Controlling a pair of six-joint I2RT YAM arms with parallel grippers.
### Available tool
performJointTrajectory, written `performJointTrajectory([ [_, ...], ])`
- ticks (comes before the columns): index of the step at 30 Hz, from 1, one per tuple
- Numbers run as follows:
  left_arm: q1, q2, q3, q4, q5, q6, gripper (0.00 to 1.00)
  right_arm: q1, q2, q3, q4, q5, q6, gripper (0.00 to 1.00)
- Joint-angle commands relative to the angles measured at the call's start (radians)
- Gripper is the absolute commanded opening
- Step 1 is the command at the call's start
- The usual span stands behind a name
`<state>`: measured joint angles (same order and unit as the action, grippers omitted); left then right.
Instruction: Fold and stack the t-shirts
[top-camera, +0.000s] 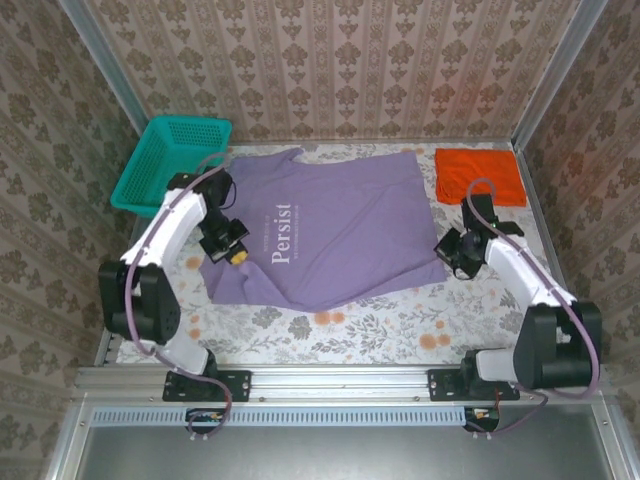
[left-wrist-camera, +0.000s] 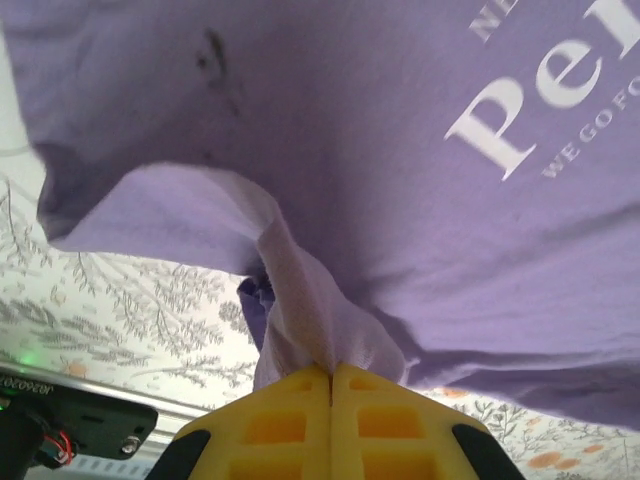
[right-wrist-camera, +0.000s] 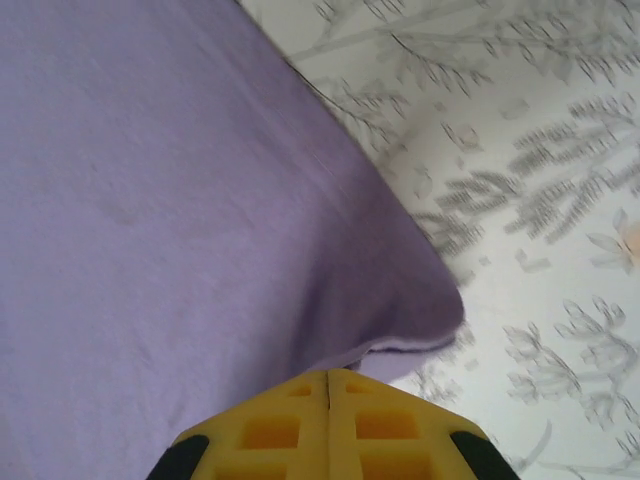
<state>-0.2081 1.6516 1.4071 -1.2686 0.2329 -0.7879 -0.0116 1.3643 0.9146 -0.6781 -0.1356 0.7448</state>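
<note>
Lavender tee (top-camera: 340, 220) is spread on bench (top-camera: 350, 330) ctr, long axis L-R. Near-left edge is clenched by left hand (left-wrist-camera: 330, 372), near-right corner by right hand (right-wrist-camera: 328, 378). Orange tee (top-camera: 480, 177) is parked folded, far right.

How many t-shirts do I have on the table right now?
2. The lavender t-shirt lies spread across the middle; the orange t-shirt sits folded at the far right corner. Another could hide beneath either.

Top view looks down from above and behind me; my wrist views press close over its purple shirt (top-camera: 330, 230).
</note>
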Motion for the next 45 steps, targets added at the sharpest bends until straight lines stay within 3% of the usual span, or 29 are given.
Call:
performJointTrajectory([
  [1, 0.033, 0.098, 0.075, -0.004, 0.017, 0.082, 0.0, -0.011, 0.102, 0.084, 0.021, 0.008, -0.037, 0.0],
  [11, 0.081, 0.311, 0.285, -0.006, 0.0, 0.142, 0.0, -0.046, 0.327, 0.201, 0.03, 0.004, -0.043, 0.0],
  [19, 0.093, 0.419, 0.416, -0.044, -0.039, 0.161, 0.0, -0.105, 0.35, 0.178, 0.062, -0.027, -0.019, 0.0],
  [32, 0.109, 0.546, 0.651, -0.124, -0.094, 0.154, 0.01, -0.11, 0.434, 0.275, 0.042, -0.075, -0.042, 0.0],
  [34, 0.109, 0.544, 0.659, -0.124, -0.104, 0.142, 0.09, -0.109, 0.443, 0.29, 0.04, -0.091, -0.045, 0.02],
  [36, 0.108, 0.54, 0.66, -0.122, -0.113, 0.138, 0.08, -0.11, 0.457, 0.304, 0.04, -0.1, -0.052, 0.15],
  [37, 0.109, 0.539, 0.662, -0.126, -0.12, 0.137, 0.13, -0.111, 0.465, 0.312, 0.03, -0.101, -0.058, 0.27],
  [38, 0.111, 0.534, 0.662, -0.127, -0.121, 0.138, 0.2, -0.112, 0.472, 0.326, 0.01, -0.094, -0.067, 0.32],
  [43, 0.105, 0.447, 0.661, -0.136, -0.147, 0.151, 0.54, -0.15, 0.373, 0.323, -0.025, -0.086, -0.083, 0.5],
  [45, 0.089, 0.375, 0.625, -0.117, -0.154, 0.164, 0.58, -0.153, 0.288, 0.283, 0.0, -0.104, -0.082, 0.52],
])
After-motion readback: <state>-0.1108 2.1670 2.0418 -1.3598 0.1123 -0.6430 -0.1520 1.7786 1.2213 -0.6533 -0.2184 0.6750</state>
